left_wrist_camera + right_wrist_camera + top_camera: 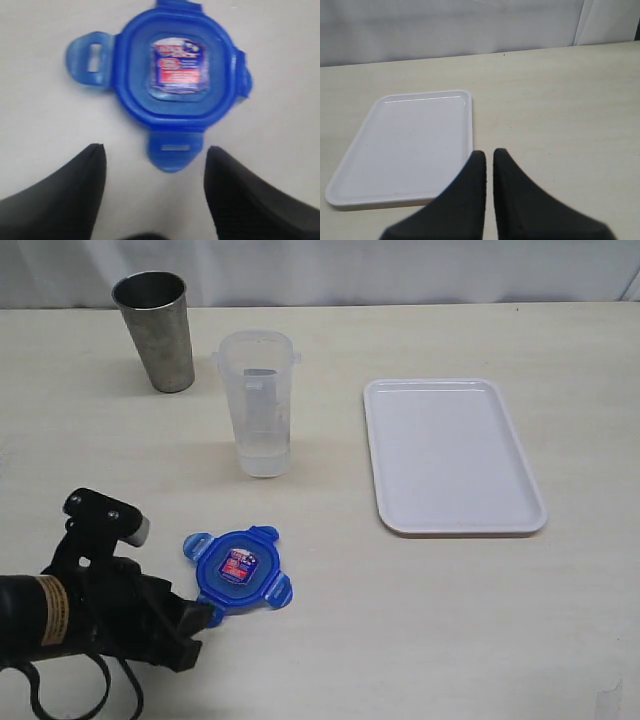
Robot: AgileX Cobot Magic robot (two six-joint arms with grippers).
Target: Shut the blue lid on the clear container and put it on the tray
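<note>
The blue lid (238, 568) lies flat on the table at the front left, label up; the left wrist view shows it close up as the blue lid (176, 85). My left gripper (155, 150) is open just short of it, and the lid's nearest flap sits between the two fingertips without touching them. In the exterior view the left gripper (205, 616) is at the lid's lower-left edge. The clear container (257, 403) stands upright and uncovered behind the lid. The white tray (450, 455) lies to the right, also seen as the tray (405, 145). My right gripper (489, 152) is shut and empty well above the table, away from the tray.
A dull steel cup (155, 330) stands upright at the back left, beside the clear container. The left arm (70, 610) fills the front-left corner of the table. A pale curtain closes off the table's far edge.
</note>
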